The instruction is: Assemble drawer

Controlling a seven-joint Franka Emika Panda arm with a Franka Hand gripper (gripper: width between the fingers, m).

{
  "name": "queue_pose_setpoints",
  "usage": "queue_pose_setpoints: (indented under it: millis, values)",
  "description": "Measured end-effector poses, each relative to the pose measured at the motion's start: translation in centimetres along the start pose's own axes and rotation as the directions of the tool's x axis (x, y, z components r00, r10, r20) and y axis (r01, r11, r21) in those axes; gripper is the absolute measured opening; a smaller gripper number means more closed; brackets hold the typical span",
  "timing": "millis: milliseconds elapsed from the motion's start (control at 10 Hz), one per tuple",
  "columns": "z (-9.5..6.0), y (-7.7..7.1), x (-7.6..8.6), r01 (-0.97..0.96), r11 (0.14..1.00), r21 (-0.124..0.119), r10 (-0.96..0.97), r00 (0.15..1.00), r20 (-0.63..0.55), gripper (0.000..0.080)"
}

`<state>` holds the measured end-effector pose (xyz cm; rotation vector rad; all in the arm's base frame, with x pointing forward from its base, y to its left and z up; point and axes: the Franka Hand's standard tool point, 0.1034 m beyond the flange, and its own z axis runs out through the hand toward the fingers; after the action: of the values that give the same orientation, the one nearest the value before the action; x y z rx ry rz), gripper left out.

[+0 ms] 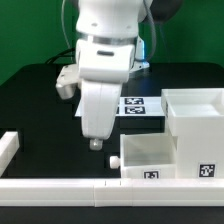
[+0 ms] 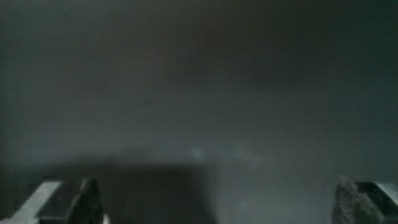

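Note:
The large white drawer housing (image 1: 195,125) stands at the exterior view's right, with a tag on its front. A smaller white tray (image 1: 150,155) with a knob (image 1: 115,160) sits against its left side. Another small white part (image 1: 65,80) shows behind the arm; it is part of my own wrist. My gripper (image 1: 95,142) points down over the black table, just left of the tray's knob and apart from it. In the wrist view my gripper (image 2: 217,205) is open and empty. Its fingers (image 2: 63,203) stand far apart over bare dark table.
The marker board (image 1: 134,105) lies flat behind the tray. A long low white rail (image 1: 70,190) runs along the front edge, and a short piece of it (image 1: 8,150) stands at the left. The table is black.

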<state>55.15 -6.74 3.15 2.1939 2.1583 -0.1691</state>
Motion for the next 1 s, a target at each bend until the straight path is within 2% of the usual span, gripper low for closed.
queue_pose_setpoints:
  millis: [400,700,900,1000]
  values:
    - [0.3,-0.2,-1.1,0.012,1.000,0.007,-0.012,1.000,-0.012,0.0649]
    - [0.7,-0.8,-4.0,0.012,1.000,0.016,-0.011,0.994,-0.107,0.0649]
    - [0.9,-0.6,-4.6,-0.019,0.998,0.053,0.028,0.984,-0.178,0.0649]
    - [0.6,0.0,-4.6,-0.047,0.996,0.071,0.061,0.976,-0.210,0.0649]
